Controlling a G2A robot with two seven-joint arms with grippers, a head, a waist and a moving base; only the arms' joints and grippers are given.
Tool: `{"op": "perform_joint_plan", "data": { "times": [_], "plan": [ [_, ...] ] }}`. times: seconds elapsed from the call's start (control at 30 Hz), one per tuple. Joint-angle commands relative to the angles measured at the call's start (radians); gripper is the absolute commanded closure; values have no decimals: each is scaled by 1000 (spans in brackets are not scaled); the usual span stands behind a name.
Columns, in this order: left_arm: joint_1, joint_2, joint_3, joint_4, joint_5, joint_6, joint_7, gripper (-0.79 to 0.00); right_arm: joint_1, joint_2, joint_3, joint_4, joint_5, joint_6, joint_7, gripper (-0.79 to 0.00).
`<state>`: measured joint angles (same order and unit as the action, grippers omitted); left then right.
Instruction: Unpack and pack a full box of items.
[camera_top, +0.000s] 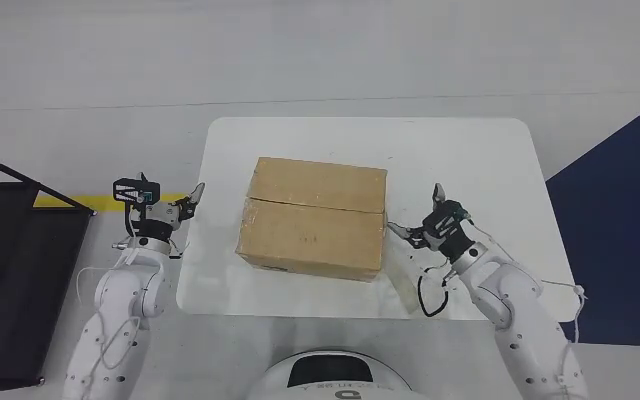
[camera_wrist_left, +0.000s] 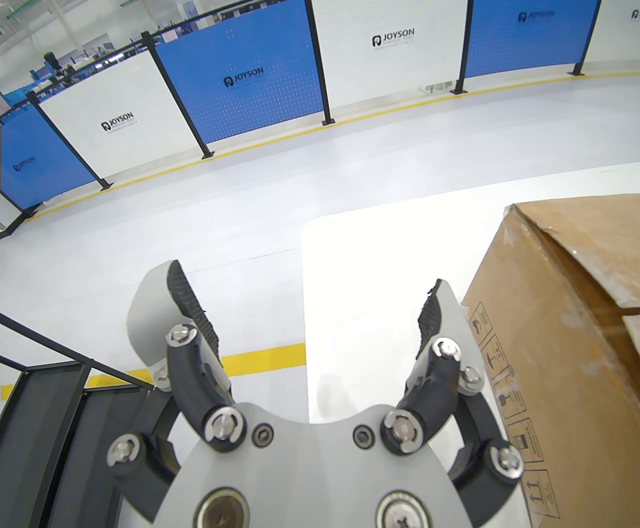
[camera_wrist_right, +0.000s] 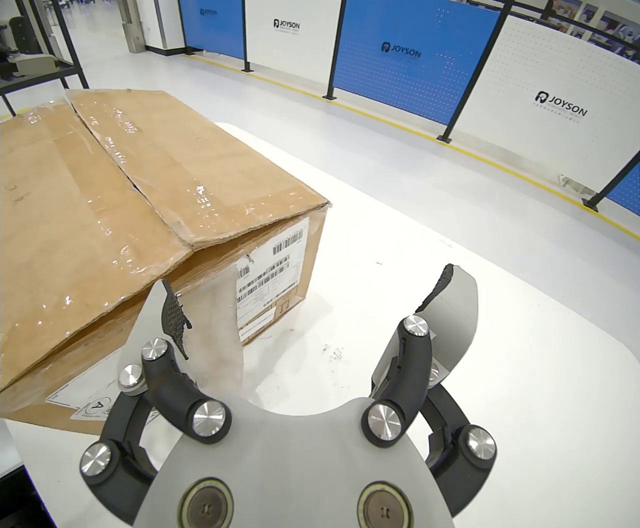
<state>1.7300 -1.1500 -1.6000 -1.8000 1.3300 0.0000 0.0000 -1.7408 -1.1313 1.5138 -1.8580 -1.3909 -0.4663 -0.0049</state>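
The left gripper (camera_wrist_left: 305, 280) has its jaws spread wide with nothing between them. It is off the left end of the cardboard box (camera_top: 312, 215), near it but apart. The right gripper (camera_wrist_right: 307, 280) is spread and empty too, just beside the box's right end. One finger is close to the shipping label (camera_wrist_right: 272, 280) there; contact cannot be judged.

The box lies on the white table (camera_top: 450, 150) between the two grippers. Its top flaps are down and meet along a lengthwise seam under glossy clear tape (camera_wrist_right: 115, 130).

Being full, the box is probably heavy, and it is too broad for either gripper to span. Its walls look stiff, while the flaps are worn and softer and the tape is likely slick. The best hold seems to be the flap edge at the right end, where the seam gapes slightly.
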Motion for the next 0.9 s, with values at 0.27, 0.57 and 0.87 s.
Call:
{"op": "perform_joint_plan", "data": {
  "times": [0.27, 0.57, 0.87],
  "plan": [
    [0, 0, 0, 0, 0, 0, 0, -785, 30, -4, -62, -13, -30, 29, 50, -785],
    [0, 0, 0, 0, 0, 0, 0, -785, 15, 0, -35, -26, 13, 23, 46, -785],
    [0, 0, 0, 0, 0, 0, 0, -785, 35, -4, -21, 4, 41, 112, 60, -785]
  ]
}}
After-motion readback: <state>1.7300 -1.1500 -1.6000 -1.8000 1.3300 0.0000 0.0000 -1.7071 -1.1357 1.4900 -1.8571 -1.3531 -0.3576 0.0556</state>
